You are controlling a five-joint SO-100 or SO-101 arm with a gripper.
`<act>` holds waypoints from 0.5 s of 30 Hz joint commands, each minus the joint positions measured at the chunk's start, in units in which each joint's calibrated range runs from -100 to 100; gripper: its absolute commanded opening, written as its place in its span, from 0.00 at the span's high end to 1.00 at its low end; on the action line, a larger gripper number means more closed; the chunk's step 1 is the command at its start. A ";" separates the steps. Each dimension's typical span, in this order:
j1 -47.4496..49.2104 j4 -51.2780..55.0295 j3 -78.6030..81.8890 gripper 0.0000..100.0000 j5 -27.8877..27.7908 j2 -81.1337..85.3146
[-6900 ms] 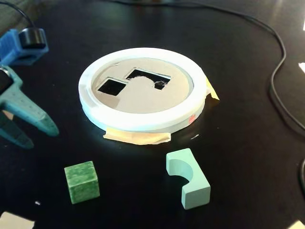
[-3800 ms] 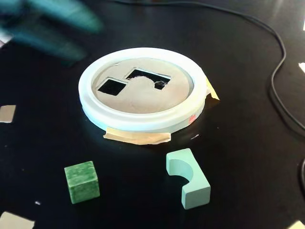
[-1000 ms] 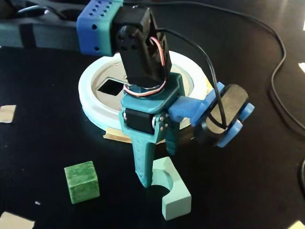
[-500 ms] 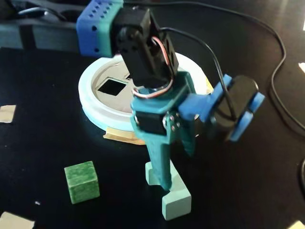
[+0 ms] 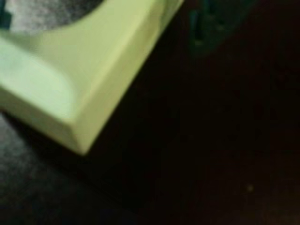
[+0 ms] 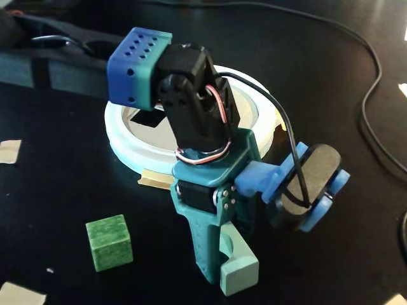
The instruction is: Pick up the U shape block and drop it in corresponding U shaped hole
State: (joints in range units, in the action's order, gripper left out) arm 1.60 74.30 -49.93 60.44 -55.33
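Note:
The U shape block (image 6: pixel 240 270), pale mint green with a rounded notch, sits between my gripper's (image 6: pixel 224 276) jaws low in the fixed view, at or just above the black table. The teal finger (image 6: pixel 202 251) presses its left side. In the wrist view the block (image 5: pixel 79 70) fills the upper left, blurred and very close. The tan disc with a white rim (image 6: pixel 127 143) lies behind the arm. One dark cutout (image 6: pixel 147 117) shows in part; the arm hides the rest, so I cannot tell whether it is the U shaped hole.
A darker green cube (image 6: pixel 109 242) stands on the table left of the gripper. Tape scraps lie at the left edge (image 6: pixel 9 151) and the bottom left (image 6: pixel 20 295). A black cable (image 6: pixel 375 136) runs along the right. A dark bar (image 6: pixel 38 67) lies at the back left.

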 commanded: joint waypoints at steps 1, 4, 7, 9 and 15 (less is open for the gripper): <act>-0.85 -1.69 -5.36 0.62 -0.54 1.36; -0.85 -1.59 -5.36 0.81 -0.54 1.45; -0.85 -1.59 -5.36 0.91 -0.59 1.90; -0.97 -1.39 -5.36 0.95 -0.88 2.26; -1.10 -1.59 -5.45 0.97 -4.00 2.53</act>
State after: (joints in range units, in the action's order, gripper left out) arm 1.80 74.30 -49.93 58.19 -55.33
